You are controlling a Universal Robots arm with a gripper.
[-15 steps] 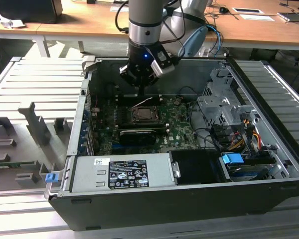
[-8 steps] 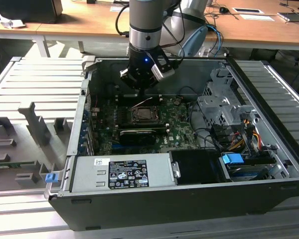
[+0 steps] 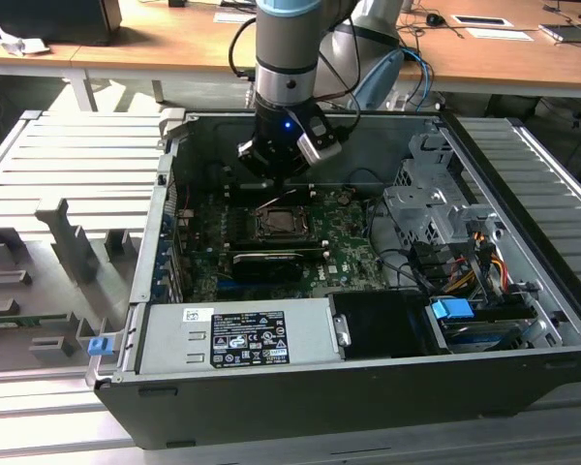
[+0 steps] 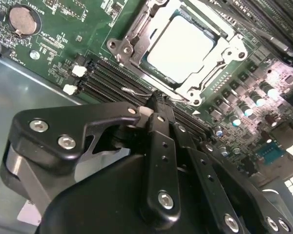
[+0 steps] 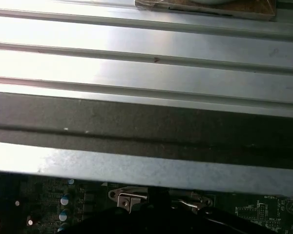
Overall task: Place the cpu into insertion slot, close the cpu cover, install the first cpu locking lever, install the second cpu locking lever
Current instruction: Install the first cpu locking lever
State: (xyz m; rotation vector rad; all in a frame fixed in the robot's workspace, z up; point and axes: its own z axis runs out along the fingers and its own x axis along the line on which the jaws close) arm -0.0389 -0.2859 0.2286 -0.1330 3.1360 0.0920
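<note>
The cpu [image 4: 181, 46] lies flat in the insertion slot [image 3: 280, 226], its pale face showing through the window of the cpu cover [image 4: 136, 29], which is down over it. My gripper [image 4: 155, 100] is shut, its black fingertips [image 4: 158, 109] at the socket's edge, touching the hooked end of a thin wire locking lever [image 4: 135, 91]. In the exterior view my gripper [image 3: 272, 172] hangs just behind the socket, and a lever [image 3: 274, 201] slants up from it. The first wrist view catches the socket's metal edge [image 5: 131, 199] under the dark gripper body.
Black memory slots [image 4: 105, 80] run beside the socket, under the fingers. A long black card [image 3: 267, 263] lies in front of the socket. The case wall [image 5: 146, 73] is close behind the gripper. The drive cage [image 3: 436, 218] and cables fill the exterior view's right.
</note>
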